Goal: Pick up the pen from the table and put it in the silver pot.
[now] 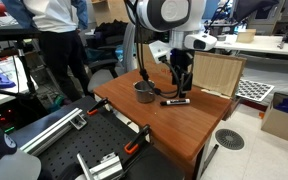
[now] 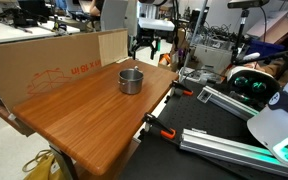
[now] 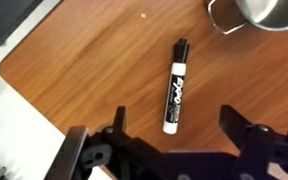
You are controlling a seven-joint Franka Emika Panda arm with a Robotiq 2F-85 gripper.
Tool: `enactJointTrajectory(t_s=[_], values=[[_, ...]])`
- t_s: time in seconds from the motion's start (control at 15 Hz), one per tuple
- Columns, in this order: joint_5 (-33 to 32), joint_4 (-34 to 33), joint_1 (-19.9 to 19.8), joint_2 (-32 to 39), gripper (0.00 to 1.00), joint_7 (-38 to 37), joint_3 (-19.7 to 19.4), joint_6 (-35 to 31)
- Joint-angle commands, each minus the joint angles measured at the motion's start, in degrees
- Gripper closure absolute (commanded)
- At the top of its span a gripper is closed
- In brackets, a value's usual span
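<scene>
There is one table (image 1: 209, 125) with a brown wooden top, one pen (image 3: 174, 85), one silver pot (image 1: 144, 92) and one gripper (image 3: 174, 122) with two fingers (image 3: 119, 125). A brown cardboard box (image 1: 219, 75) also stands at one edge of the table. The gripper is spread wide. It holds nothing and touches nothing. In the wrist view its two fingers stand far apart, one on each side of the pen's white end, with bare wood between them and the pen. In an exterior view the gripper (image 1: 182, 88) hangs just over the pen (image 1: 176, 101). The pen lies flat on the table, away from the edges and closer to the box edge than to the opposite one. It has a black cap and a white body. The pot (image 3: 269, 12) sits near the pen, off to one side of the black cap, and they do not touch. In an exterior view the pot (image 2: 131, 80) stands upright in the middle of the table (image 2: 84, 120), between the long edges.
</scene>
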State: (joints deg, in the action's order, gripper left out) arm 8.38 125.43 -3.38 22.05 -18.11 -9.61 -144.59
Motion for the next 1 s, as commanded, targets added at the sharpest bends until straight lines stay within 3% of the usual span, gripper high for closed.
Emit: enactJointTrajectory(t_s=[0.0, 0.67, 0.73, 0.8, 0.93], values=[[1.2, -2.1, -0.9, 3.0, 0.00, 0.0, 0.8, -1.2], [-1.4, -10.4, 1.3, 13.7, 0.00, -6.0, -1.6, -0.1], [-1.8, -11.5, 1.6, 14.6, 0.25, -6.4, -2.0, 0.3], [-2.1, -12.1, 1.8, 15.1, 0.28, -6.6, -2.2, 0.2], [-2.2, -13.1, 1.9, 15.8, 0.44, -6.6, -2.3, 0.5]])
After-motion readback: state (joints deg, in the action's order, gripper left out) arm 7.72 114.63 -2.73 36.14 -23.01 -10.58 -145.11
